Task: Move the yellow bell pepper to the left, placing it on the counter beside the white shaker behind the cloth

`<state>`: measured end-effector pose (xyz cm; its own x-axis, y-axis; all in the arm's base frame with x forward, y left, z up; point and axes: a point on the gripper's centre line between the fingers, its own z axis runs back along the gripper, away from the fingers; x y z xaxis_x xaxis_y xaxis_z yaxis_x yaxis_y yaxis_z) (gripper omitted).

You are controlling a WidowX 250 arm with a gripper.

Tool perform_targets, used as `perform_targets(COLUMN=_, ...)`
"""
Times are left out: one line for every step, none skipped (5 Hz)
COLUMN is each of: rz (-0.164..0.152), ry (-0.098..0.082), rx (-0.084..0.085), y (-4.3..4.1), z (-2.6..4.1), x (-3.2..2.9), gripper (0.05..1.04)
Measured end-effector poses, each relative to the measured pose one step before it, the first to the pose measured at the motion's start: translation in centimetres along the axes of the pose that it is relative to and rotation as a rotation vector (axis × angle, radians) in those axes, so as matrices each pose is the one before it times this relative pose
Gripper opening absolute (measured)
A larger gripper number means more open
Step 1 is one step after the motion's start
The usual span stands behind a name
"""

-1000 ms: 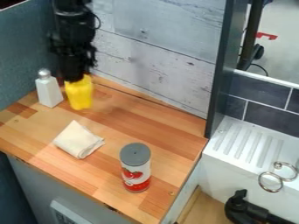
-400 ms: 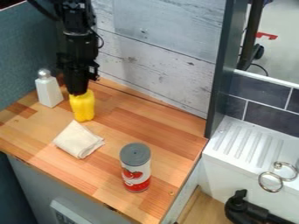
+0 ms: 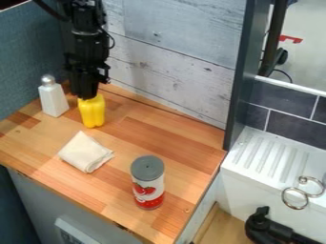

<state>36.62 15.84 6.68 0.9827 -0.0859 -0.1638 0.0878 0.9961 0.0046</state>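
The black gripper hangs at the upper left of the camera view, right over the top of a yellow bottle and touching it. The bottle is upright, its top hidden by the gripper. Just left of it stands a white bottle with a silver cap. A folded cream cloth lies below them on the wooden counter. Nearer the front edge, a can with a grey lid and a red and white label stands upright.
A wood-plank wall panel rises behind the counter, and a blue-grey wall bounds the left. A dark upright post separates the counter from a white sink with metal rings. A black faucet lies at the lower right.
The gripper and the yellow bottle have moved together to the right and slightly toward the front since the earliest frame, then slightly up in the view. The other objects have not moved.
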Motion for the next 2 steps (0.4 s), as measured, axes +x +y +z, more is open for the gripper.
perform_targets(rz=-0.0105, ry=-0.0014, rx=0.0007, y=0.069, z=-0.018, x=0.143, gripper=0.134)
perform_targets(rz=-0.0089, ry=0.0076, rx=-0.0055, y=-0.069, z=0.015, x=-0.089, gripper=0.357)
